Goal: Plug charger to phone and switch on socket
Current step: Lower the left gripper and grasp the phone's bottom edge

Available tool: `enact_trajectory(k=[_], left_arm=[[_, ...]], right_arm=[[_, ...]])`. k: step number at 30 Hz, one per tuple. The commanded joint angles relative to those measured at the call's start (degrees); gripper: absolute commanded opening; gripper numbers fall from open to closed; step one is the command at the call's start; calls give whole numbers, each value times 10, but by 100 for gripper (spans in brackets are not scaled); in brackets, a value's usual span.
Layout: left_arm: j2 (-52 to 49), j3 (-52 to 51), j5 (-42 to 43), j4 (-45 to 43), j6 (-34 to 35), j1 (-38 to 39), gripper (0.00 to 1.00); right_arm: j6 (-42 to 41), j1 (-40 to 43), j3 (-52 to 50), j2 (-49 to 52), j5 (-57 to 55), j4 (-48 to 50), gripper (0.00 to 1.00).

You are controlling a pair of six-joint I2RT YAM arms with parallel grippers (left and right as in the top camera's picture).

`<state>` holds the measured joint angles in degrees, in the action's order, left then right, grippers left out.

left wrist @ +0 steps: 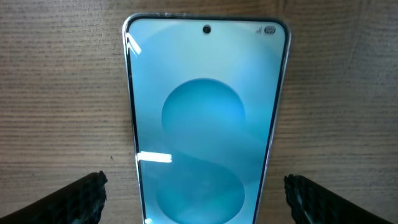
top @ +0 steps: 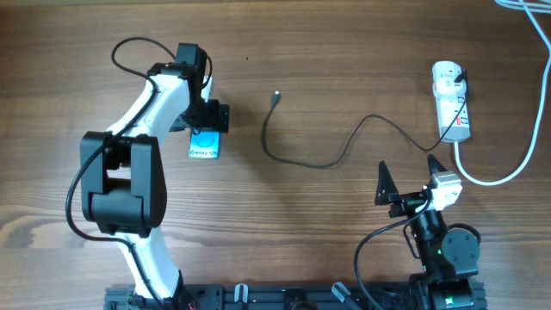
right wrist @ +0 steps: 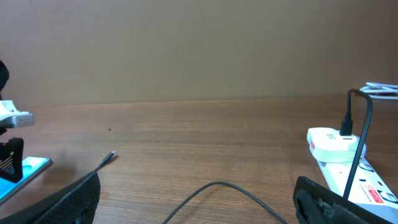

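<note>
The phone (top: 204, 145) lies flat on the table with its cyan screen up, partly under my left gripper (top: 209, 116). In the left wrist view the phone (left wrist: 205, 124) sits between my open fingers (left wrist: 196, 199), which are clear of its edges. The charger, a thin black cable (top: 331, 159), curves across the table from the socket (top: 451, 101) to its free tip (top: 275, 96), right of the phone. My right gripper (top: 409, 185) is open and empty above the near right of the table. The right wrist view shows the cable (right wrist: 217, 193), its tip (right wrist: 111, 155) and the socket (right wrist: 339, 149).
A thick white cord (top: 508, 176) loops from the socket toward the right table edge. The left arm's body (top: 129, 172) stands over the near left of the table.
</note>
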<state>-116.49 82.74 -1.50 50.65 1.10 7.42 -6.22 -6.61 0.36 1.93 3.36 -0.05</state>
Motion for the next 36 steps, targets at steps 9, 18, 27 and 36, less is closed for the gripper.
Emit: enact_trajectory(k=[9, 18, 27, 36], left_arm=[[-8, -12, 10, -19, -5, 2, 100], [-24, -13, 10, -23, -9, 9, 99], [-57, -14, 10, -24, -7, 9, 94], [-57, -14, 10, -29, 9, 9, 90]], right_arm=[[2, -3, 0, 1, -8, 2, 100], [2, -3, 0, 1, -8, 2, 100], [2, -3, 0, 1, -8, 1, 100], [2, -3, 0, 1, -8, 2, 100]])
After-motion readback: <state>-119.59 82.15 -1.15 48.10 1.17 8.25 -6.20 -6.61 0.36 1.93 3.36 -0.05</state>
